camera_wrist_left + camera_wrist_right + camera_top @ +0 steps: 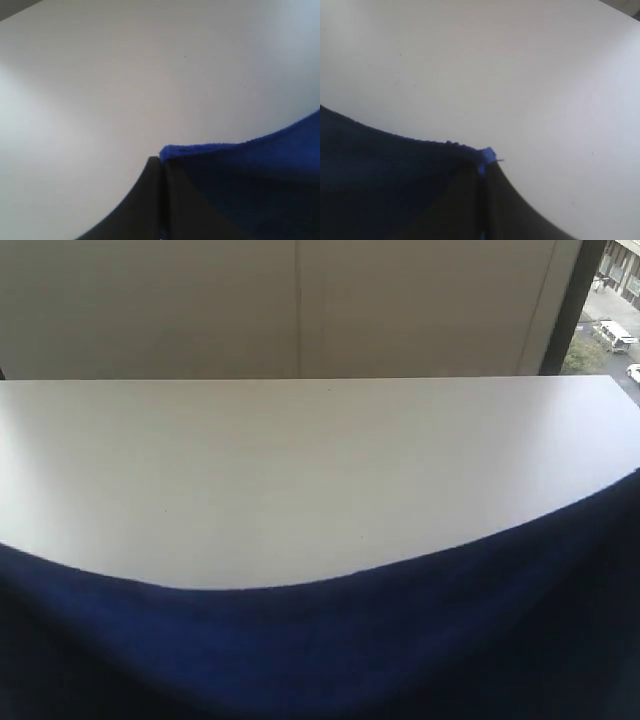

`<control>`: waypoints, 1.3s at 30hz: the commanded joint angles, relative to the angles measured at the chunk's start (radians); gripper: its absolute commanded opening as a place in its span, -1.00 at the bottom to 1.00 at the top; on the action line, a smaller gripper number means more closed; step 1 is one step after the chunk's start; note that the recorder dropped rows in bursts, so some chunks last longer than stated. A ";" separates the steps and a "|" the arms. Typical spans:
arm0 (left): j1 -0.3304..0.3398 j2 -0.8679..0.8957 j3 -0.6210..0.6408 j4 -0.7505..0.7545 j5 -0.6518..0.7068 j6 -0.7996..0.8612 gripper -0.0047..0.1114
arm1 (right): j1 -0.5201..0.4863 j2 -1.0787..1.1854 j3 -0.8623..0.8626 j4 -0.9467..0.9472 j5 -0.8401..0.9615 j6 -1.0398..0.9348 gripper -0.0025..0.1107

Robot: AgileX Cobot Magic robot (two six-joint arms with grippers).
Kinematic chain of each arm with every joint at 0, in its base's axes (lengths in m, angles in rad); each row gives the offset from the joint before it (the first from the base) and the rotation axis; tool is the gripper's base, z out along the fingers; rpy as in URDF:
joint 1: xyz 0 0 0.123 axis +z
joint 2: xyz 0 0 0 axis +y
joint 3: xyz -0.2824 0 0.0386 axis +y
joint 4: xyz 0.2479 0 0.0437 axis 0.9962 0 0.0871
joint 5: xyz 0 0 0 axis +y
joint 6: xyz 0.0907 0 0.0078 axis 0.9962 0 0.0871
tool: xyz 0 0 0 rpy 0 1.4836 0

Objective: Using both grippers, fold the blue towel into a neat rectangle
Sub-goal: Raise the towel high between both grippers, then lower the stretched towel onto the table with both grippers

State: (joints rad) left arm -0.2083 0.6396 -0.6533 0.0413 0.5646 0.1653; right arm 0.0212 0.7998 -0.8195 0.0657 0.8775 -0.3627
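The blue towel [330,650] hangs lifted in front of the exterior camera. Its top edge sags in the middle and rises toward both sides, and it fills the lower part of that view. Neither gripper shows in the exterior view. In the left wrist view my left gripper [161,162] is shut on a corner of the blue towel [250,165], whose edge runs off to one side. In the right wrist view my right gripper [484,167] is shut on another corner of the blue towel [380,160], with a small tuft sticking out past the fingertips. No white tag shows.
The white table [300,470] lies beyond the towel, with its far edge against a pale wall [300,300]. A window at the back right shows a street with parked cars [615,335].
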 commanded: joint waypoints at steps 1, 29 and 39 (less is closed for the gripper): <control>0.002 0.170 0.017 0.025 -0.172 -0.012 -0.92 | 0.001 0.162 0.018 -0.011 -0.200 0.001 -0.96; 0.149 1.033 -0.092 0.032 -0.908 -0.038 -0.92 | -0.032 0.899 0.013 -0.013 -0.948 0.033 -0.96; 0.149 1.195 -0.255 0.019 -0.898 -0.038 -0.92 | -0.063 1.070 -0.097 0.033 -0.996 0.035 -0.96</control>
State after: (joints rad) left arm -0.0646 1.8026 -0.8748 0.0731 -0.3455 0.1368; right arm -0.0265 1.8406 -0.8776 0.0918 -0.1027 -0.3335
